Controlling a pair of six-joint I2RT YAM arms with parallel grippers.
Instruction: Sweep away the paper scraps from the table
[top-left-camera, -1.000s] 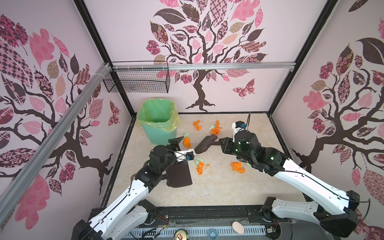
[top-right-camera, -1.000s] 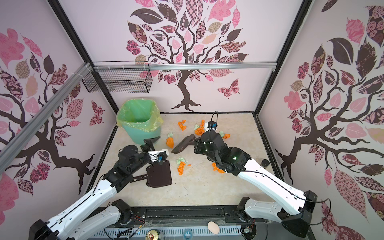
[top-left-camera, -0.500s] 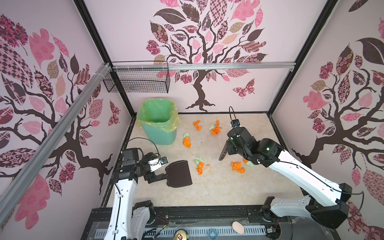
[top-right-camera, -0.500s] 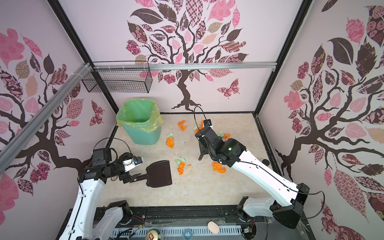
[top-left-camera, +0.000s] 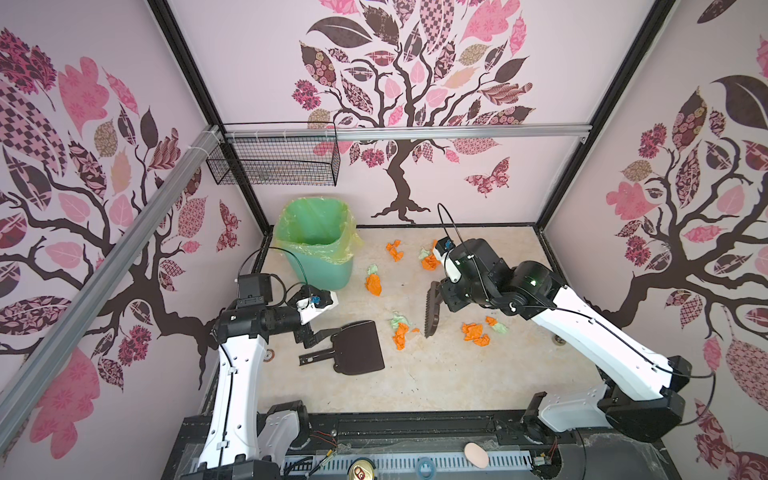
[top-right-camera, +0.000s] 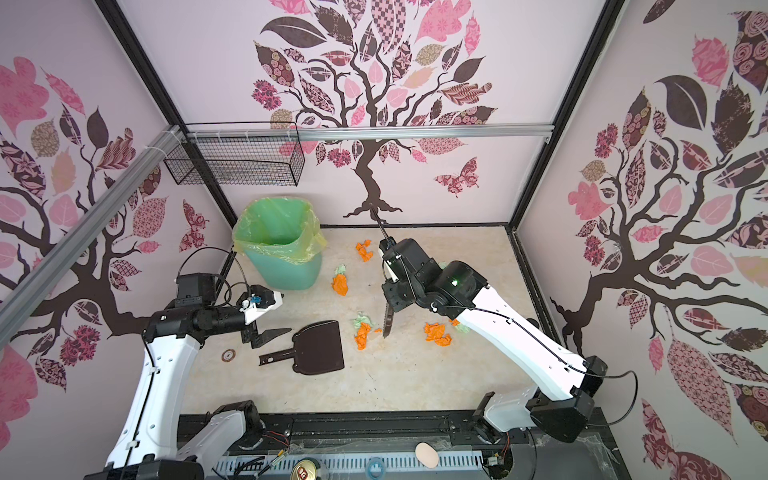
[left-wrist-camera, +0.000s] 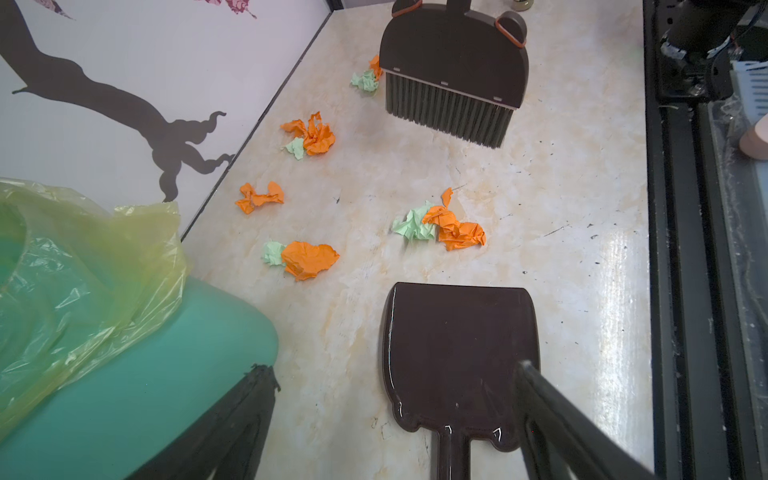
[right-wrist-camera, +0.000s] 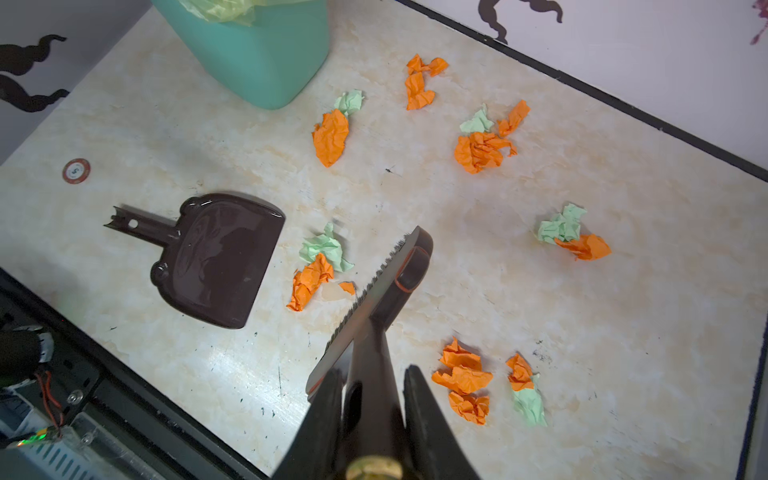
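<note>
Your left end effector (left-wrist-camera: 395, 370) is wide open, holds nothing, near the dustpan (top-left-camera: 357, 347); right end effector (right-wrist-camera: 372, 372) is clamped on the brush (right-wrist-camera: 399, 270), by paper scraps (top-left-camera: 400, 332) on bench (top-left-camera: 436, 382).

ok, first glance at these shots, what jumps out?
Bright orange and pale green paper scraps dotted across the beige table. The right tool grips a dark brush, bristles down, among them; a dark dustpan lies flat nearby, a green lined bin behind it.
</note>
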